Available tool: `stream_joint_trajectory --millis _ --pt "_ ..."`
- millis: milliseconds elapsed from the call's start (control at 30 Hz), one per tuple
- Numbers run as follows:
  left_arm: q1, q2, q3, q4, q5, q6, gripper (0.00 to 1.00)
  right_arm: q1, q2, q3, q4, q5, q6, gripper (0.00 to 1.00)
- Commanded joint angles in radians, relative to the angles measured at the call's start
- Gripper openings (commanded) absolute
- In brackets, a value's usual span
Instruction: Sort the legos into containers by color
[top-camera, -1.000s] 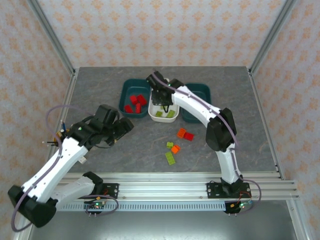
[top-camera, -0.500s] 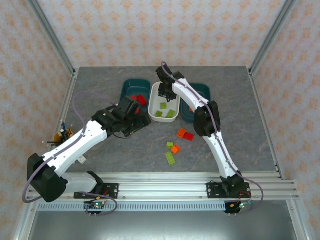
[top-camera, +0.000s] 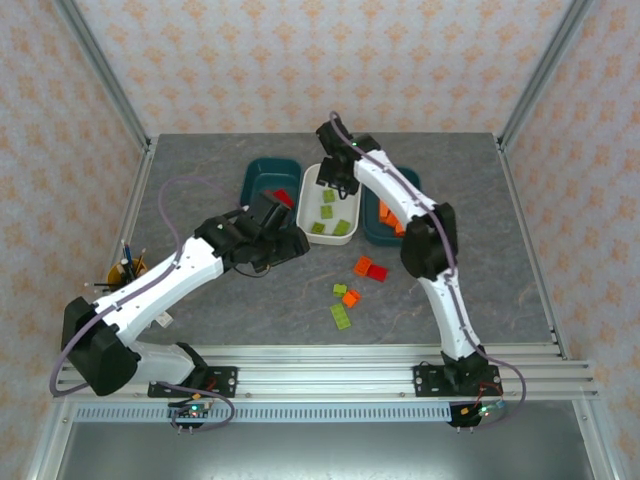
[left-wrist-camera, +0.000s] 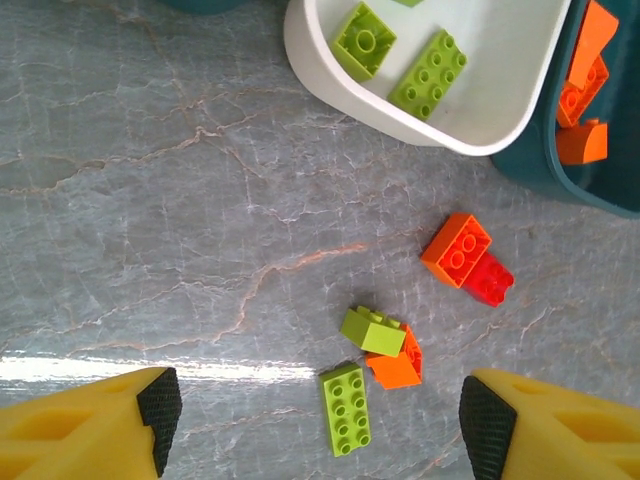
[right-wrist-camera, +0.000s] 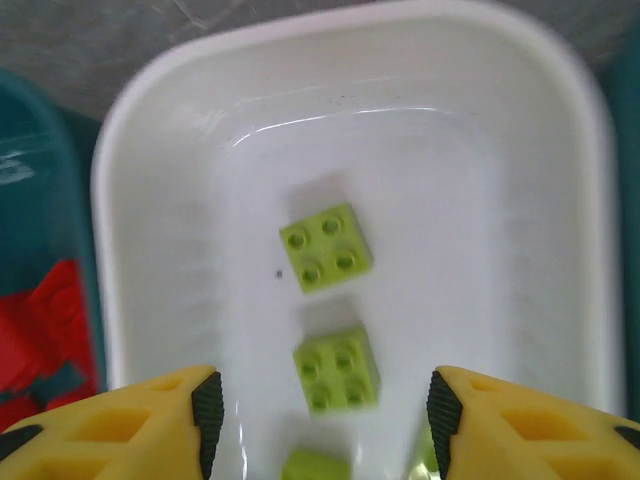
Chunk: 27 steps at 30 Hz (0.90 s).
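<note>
Note the grey marbled counter (top-camera: 480, 280), enclosed by peach patterned walls (top-camera: 300, 60). Five loose red, orange and green studded plastic bricks (top-camera: 341, 316) lie near its centre. The left end effector (left-wrist-camera: 323, 415) is released and empty. So is the right end effector (right-wrist-camera: 323, 418), above the white plastic tub (top-camera: 303, 215) of green bricks.

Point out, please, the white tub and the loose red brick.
White tub (left-wrist-camera: 495, 60): left wrist view, on its bare floor.
Loose red brick (left-wrist-camera: 490, 281): left wrist view, on its studded top.

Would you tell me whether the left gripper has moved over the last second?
Yes: the left gripper has swung rightward across the table, closer to the white tub.
</note>
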Motion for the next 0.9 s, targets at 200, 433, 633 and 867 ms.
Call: stream_joint_trajectory --millis 200,433,633,867 --pt "-0.102 0.167 0.167 -0.068 -0.029 0.237 0.71 0.015 -0.659 -0.653 0.181 0.042 -0.011 0.56" --pt "-0.241 0.406 0.367 -0.129 -0.098 0.373 0.7 0.009 -1.038 -1.135 0.145 -0.046 0.075 0.61" --pt "-0.292 0.596 0.483 -0.143 -0.146 0.436 0.71 -0.011 -1.26 -1.354 0.023 -0.081 0.144 0.63" --pt "-0.301 0.761 0.57 -0.164 -0.196 0.509 0.78 -0.019 -1.42 -1.367 -0.103 0.006 0.175 0.68"
